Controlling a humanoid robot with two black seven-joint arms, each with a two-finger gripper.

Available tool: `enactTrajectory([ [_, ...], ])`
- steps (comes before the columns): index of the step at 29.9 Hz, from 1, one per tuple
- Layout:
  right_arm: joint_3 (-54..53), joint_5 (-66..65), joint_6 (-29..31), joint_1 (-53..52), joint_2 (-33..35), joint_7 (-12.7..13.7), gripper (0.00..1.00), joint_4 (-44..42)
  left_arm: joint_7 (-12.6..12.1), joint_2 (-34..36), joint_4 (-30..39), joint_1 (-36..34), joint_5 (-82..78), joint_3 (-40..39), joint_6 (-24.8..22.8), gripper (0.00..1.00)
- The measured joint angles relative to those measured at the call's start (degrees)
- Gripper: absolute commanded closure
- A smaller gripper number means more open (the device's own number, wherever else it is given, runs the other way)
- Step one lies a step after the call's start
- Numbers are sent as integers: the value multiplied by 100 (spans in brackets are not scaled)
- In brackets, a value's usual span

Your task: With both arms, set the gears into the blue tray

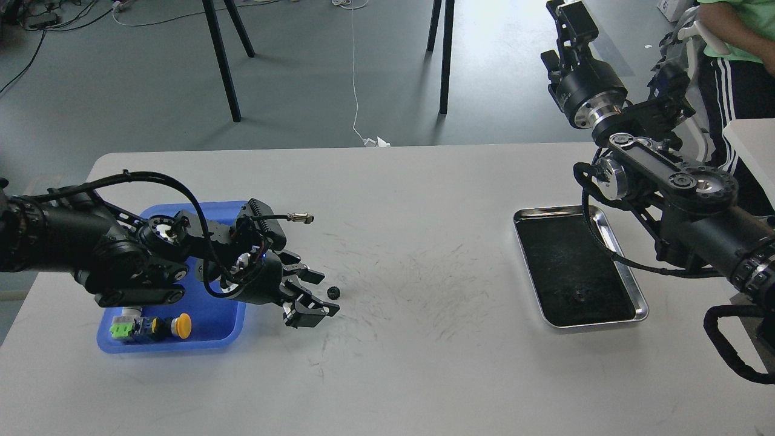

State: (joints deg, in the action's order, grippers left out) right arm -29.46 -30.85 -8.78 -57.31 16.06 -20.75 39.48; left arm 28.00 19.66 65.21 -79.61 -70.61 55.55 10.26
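Observation:
A tiny black gear [332, 292] lies on the white table just right of the blue tray [213, 316]. My left gripper [326, 295] reaches out over the tray's right edge and stands open, with the gear lying between its fingertips. Whether a finger touches the gear I cannot tell. A second small gear [579, 296] lies in the silver tray [610, 242] on the right. My right arm [666, 188] rises past that tray's far side and towards the top edge of the view, where its gripper is seen.
Coloured push-button switches [150, 327] sit in the blue tray's front left corner. A cable with a metal plug [301, 217] sticks out above the left gripper. A person [735, 36] stands at the far right. Chair legs stand on the floor beyond the table.

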Motion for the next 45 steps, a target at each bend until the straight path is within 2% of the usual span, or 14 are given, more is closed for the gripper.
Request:
enactTrajectory([
  [7, 1, -3, 0, -2, 3, 0, 4, 3, 0, -142, -261, 165, 1, -16, 20, 29],
  [18, 10, -7, 17, -10, 11, 0, 4, -2, 0, -290, -562, 318, 37, -66, 54, 37],
  [25, 21, -9, 20, -17, 10, 0, 4, -2, 3, -345, -718, 409, 48, -72, 67, 45],
  [33, 28, -9, 20, -18, 10, 0, 4, -2, -2, -365, -872, 461, 38, -103, 150, 59],
  [45, 50, -9, 18, 4, 5, 0, 4, -43, -1, -326, -801, 455, 97, -218, 202, 69],
])
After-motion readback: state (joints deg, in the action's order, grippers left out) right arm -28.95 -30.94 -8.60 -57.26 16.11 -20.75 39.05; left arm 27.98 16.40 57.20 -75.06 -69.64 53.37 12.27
